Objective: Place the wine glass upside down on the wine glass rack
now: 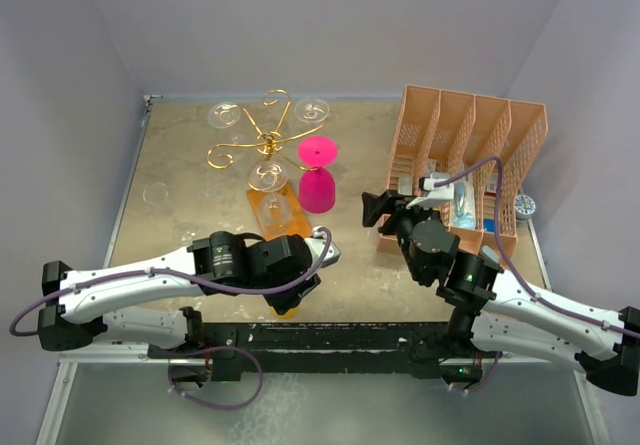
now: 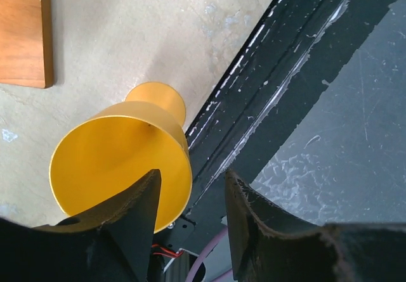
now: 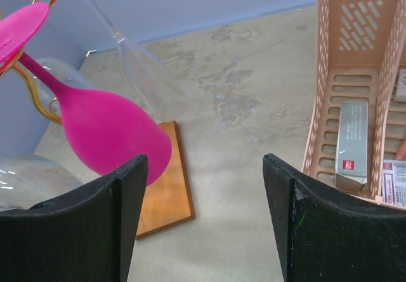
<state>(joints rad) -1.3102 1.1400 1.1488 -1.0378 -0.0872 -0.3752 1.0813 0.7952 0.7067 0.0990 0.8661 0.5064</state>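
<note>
A yellow wine glass [image 2: 120, 155] stands upright at the table's near edge, mouth toward the left wrist camera; from above only a sliver [image 1: 285, 311] shows under the left arm. My left gripper [image 2: 190, 225] is closing, one finger in front of the bowl's mouth, the other outside its rim. The gold wire rack [image 1: 270, 140] stands on its wooden base [image 1: 278, 210]. A pink wine glass [image 1: 318, 175] hangs upside down on it, with clear glasses [image 1: 224, 115]. My right gripper [image 3: 203, 218] is open and empty, to the right of the pink glass [image 3: 108, 136].
A salmon-pink slotted organizer [image 1: 470, 155] holding small boxes stands at the right, also in the right wrist view [image 3: 346, 104]. The black front rail [image 2: 279, 73] runs just beside the yellow glass. The wooden base corner [image 2: 25, 35] lies beyond it.
</note>
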